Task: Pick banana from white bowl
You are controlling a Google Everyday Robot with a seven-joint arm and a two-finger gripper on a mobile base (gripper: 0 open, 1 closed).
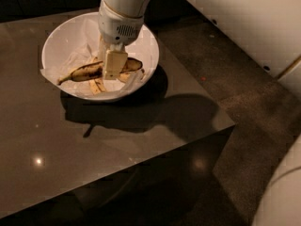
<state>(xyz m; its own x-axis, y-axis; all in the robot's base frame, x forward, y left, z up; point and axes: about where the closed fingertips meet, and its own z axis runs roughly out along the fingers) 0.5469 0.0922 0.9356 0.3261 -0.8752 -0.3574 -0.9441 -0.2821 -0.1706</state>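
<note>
The white bowl (61, 41), lined with crumpled white paper, stands at the back left of the dark table. The banana (84, 72), brown-blotched, is held up above the bowl's bottom with its thin stem pointing left. My gripper (109, 72) reaches straight down over the bowl to the banana's middle. Its fingers (114, 64) straddle the banana and are closed against it. The banana is lifted off the bowl's bottom. The middle of the banana is hidden behind the front finger.
Pale yellow pieces (97, 85) lie in the bowl just in front of the banana. The table's right edge (221, 108) runs diagonally, with dark floor (254, 107) beyond it. My white arm (244, 22) crosses the top right, and my body (282, 192) fills the bottom right corner.
</note>
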